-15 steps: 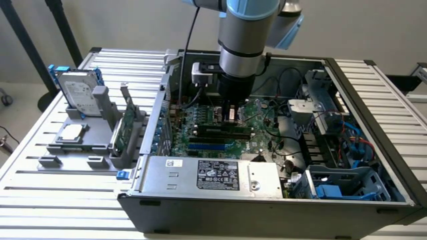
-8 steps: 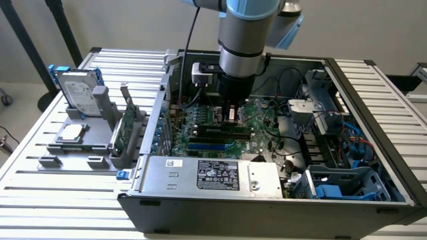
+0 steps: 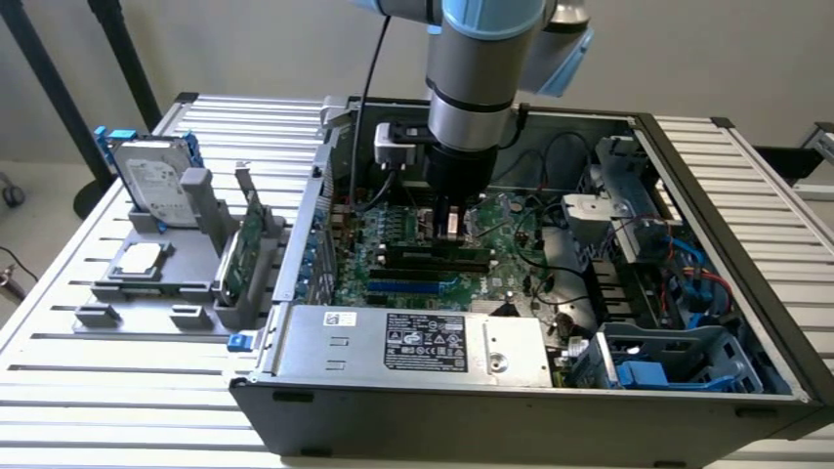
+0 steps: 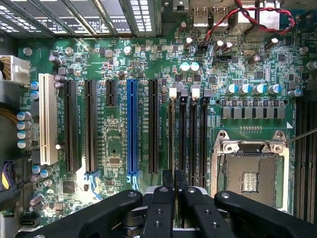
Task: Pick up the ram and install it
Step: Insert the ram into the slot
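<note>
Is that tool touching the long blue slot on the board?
Apart. The wrist view shows a black slot and green board between the tool and the blue slot.

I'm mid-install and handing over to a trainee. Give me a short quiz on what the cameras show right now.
1. True or false: the end effector is over the motherboard inside the computer case.
2. The long slot flanked by black ones is: A red, B blue, C yellow.
3. Fill in: the hard drive stands in the grey holder outside the case, on the exterior view's ____.
Key: 1 true; 2 B; 3 left.
</note>
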Controlling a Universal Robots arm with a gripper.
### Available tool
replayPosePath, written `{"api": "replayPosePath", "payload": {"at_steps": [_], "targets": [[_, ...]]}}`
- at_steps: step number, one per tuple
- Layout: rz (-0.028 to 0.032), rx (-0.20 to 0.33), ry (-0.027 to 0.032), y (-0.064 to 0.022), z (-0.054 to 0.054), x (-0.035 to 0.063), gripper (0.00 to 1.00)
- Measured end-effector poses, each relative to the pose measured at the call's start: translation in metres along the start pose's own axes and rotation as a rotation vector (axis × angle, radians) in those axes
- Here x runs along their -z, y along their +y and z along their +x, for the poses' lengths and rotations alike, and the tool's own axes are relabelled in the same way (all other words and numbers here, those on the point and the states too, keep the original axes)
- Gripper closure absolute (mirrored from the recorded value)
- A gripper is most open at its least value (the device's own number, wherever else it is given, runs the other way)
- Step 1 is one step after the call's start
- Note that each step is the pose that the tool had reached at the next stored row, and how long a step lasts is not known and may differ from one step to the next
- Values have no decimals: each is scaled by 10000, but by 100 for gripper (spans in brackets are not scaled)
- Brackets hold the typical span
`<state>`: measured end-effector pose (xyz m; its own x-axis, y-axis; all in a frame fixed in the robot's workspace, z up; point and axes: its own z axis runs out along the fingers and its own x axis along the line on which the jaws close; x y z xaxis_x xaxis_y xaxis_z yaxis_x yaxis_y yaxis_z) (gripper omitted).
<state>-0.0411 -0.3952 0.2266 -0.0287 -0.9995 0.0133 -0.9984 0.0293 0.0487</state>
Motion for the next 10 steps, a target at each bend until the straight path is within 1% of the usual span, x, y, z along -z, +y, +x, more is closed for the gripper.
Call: {"api": "replayPosePath", "payload": {"at_steps": [3,6,10], "targets": [[-11,-2,33,2,4,4,87],[-13,-3,35,3,6,16,87],[-27,-2,27,6,10,79,87]]}}
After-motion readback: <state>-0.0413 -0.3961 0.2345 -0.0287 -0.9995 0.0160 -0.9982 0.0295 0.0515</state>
